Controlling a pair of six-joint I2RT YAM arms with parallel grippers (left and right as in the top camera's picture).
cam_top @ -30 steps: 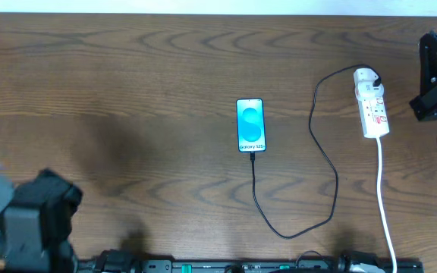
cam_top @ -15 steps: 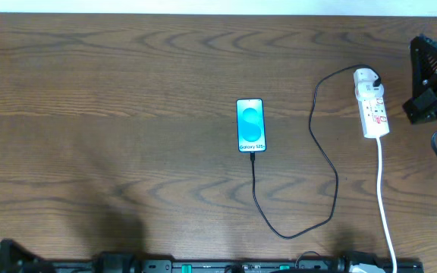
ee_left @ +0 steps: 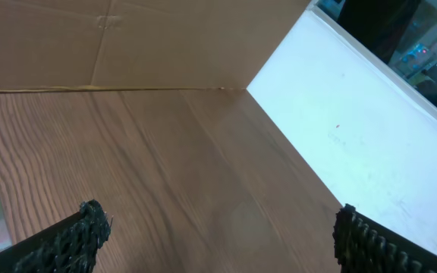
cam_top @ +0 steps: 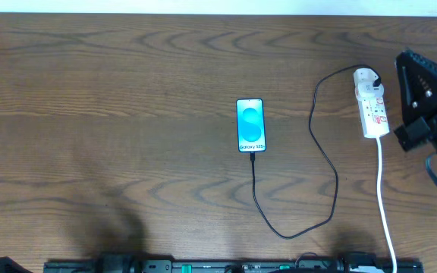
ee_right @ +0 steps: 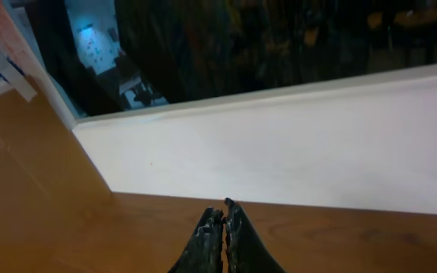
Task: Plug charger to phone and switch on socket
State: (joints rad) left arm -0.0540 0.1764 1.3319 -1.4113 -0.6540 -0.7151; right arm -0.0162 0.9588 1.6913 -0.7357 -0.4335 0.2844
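Note:
The phone (cam_top: 250,125) lies flat mid-table with its blue screen up. The charger's black cable (cam_top: 332,178) meets the phone's lower edge, loops toward the front and runs back to a white adapter (cam_top: 366,75) on the far end of the socket (cam_top: 373,110), a white power strip. My right arm (cam_top: 425,95) hovers just right of the socket. In the right wrist view my right gripper (ee_right: 223,210) is shut on nothing, facing wood and a white wall. My left gripper (ee_left: 218,215) stands wide open over bare wood. The left arm is almost entirely outside the overhead view.
The socket's thick white cord (cam_top: 384,201) runs to the table's front edge. A black rail (cam_top: 226,266) lines that front edge. In the left wrist view a cardboard wall (ee_left: 127,45) and a white board (ee_left: 355,129) border the table.
My left arm has withdrawn out of the overhead view at the lower left. My right arm has shifted left, closer to the socket. Phone, cable and socket have not moved.

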